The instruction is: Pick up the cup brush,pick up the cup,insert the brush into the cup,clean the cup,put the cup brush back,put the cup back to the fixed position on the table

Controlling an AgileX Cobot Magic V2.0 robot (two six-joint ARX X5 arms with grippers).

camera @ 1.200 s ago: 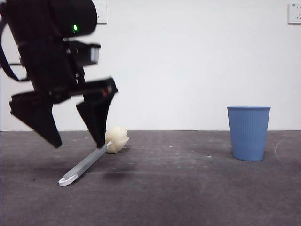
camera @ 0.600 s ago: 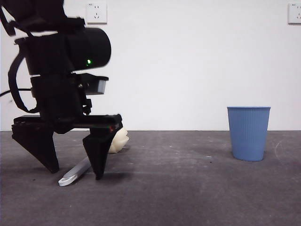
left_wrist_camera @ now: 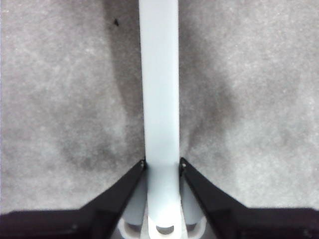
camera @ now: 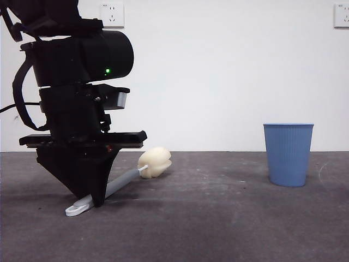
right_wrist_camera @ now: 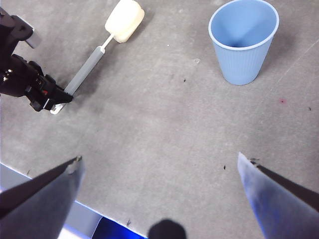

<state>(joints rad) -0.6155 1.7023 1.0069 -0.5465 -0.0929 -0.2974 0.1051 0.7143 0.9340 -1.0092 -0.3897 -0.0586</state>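
Observation:
The cup brush lies on the table (camera: 218, 224) at the left, its cream sponge head (camera: 154, 162) slightly raised and its white looped end (camera: 76, 208) near the front. My left gripper (camera: 96, 197) is down at the table, shut on the grey handle (left_wrist_camera: 159, 99) close to the loop, one jaw pressing each side. The right wrist view shows the cup brush (right_wrist_camera: 90, 65) and the left gripper (right_wrist_camera: 50, 97) at its loop end. The blue ribbed cup (camera: 288, 154) stands upright at the right, empty (right_wrist_camera: 242, 42). High above the table, my right gripper (right_wrist_camera: 159, 157) is open and holds nothing.
Two wall sockets (camera: 112, 15) (camera: 342, 15) sit on the white wall behind. The table's front edge (right_wrist_camera: 30, 174) shows as a pale strip below the right gripper. Bare dark table lies between brush and cup.
My left gripper has come down to the table and its jaws have shut on the brush handle. The sponge head has shifted a little to the right.

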